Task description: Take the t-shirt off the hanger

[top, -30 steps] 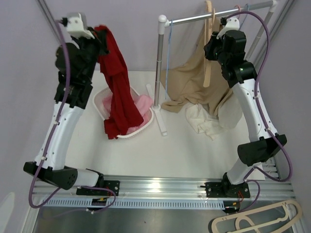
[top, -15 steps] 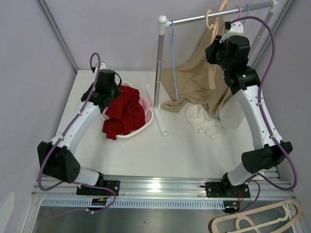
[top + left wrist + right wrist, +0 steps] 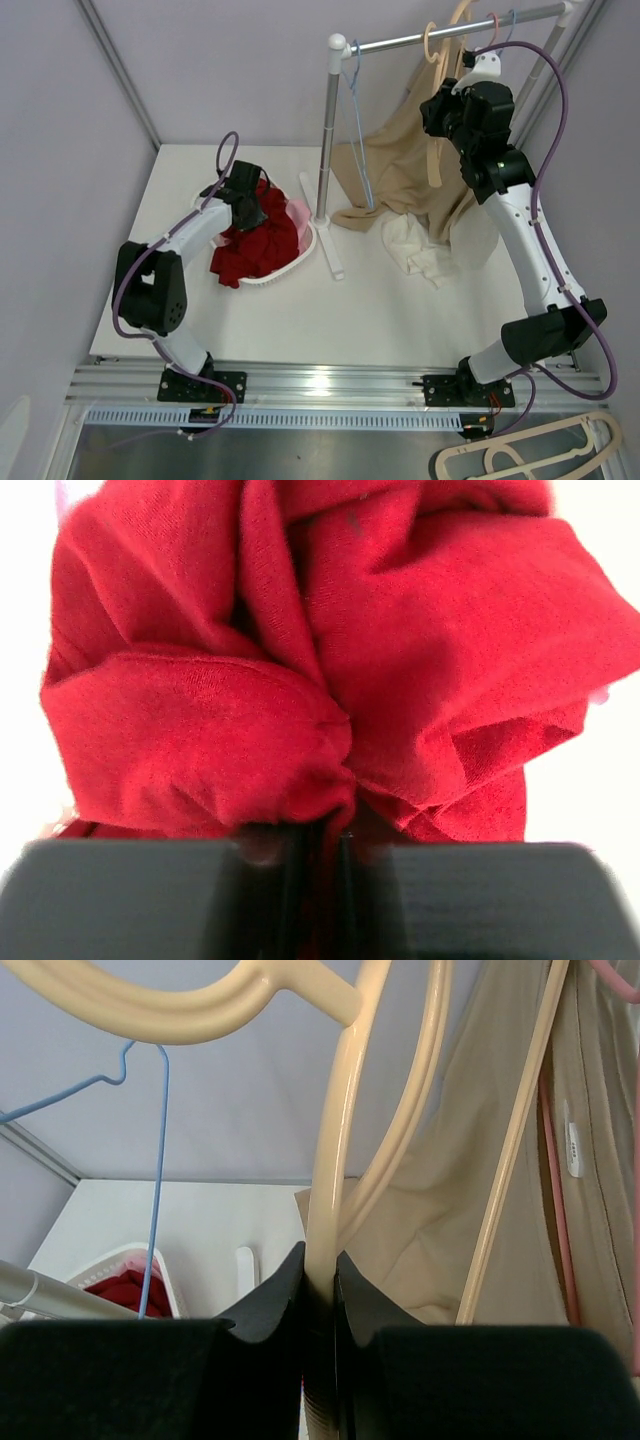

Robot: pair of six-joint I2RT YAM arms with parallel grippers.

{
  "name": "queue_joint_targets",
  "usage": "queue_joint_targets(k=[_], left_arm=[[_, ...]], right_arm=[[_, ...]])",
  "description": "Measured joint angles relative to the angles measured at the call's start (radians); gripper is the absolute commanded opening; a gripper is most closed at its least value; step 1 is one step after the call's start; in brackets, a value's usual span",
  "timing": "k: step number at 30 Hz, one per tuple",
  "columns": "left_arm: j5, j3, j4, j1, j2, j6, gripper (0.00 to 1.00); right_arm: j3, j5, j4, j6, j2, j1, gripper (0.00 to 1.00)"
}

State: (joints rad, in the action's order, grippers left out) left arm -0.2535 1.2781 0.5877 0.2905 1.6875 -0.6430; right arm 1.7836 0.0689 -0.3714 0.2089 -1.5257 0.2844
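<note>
**Left arm lowered, red shirt down in the basket**

Since half a second ago the left arm has folded lower and closer to its base. The crumpled red cotton t-shirt (image 3: 258,238) has settled deeper into the white plastic basket (image 3: 292,270), with one fold over the near rim. Left end effector (image 3: 318,832): fingers together, pinching a gather of red cloth. Right end effector (image 3: 320,1272): clamped on the cream plastic hanger (image 3: 336,1130) up by the metal rail (image 3: 400,40), barely shifted.

Step in hand, as we judge it: release the shirt. We would part the fingers fully, then lift straight up so no fold rides out with them. The right side should hold its hanger steady meanwhile.

Hard to make out:
- Left fingertips are buried in cloth, and the basket floor is hidden.
- We cannot tell whether the beige garment (image 3: 400,170), draped down to the surface (image 3: 350,310), hangs on the held hanger.
- That hanger's top runs out of the right wrist view.
</note>
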Motion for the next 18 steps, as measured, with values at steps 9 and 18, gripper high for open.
queue_joint_targets(k=[9, 18], left_arm=[[-0.008, -0.029, 0.0, 0.0, -0.074, -0.005, 0.94], [-0.097, 0.031, 0.024, 0.017, -0.338, 0.015, 1.0]], right_arm=[[0.024, -0.047, -0.04, 0.0, 0.011, 0.014, 0.0], [0.063, -0.082, -0.092, 0.011, 0.003, 0.102, 0.0]])
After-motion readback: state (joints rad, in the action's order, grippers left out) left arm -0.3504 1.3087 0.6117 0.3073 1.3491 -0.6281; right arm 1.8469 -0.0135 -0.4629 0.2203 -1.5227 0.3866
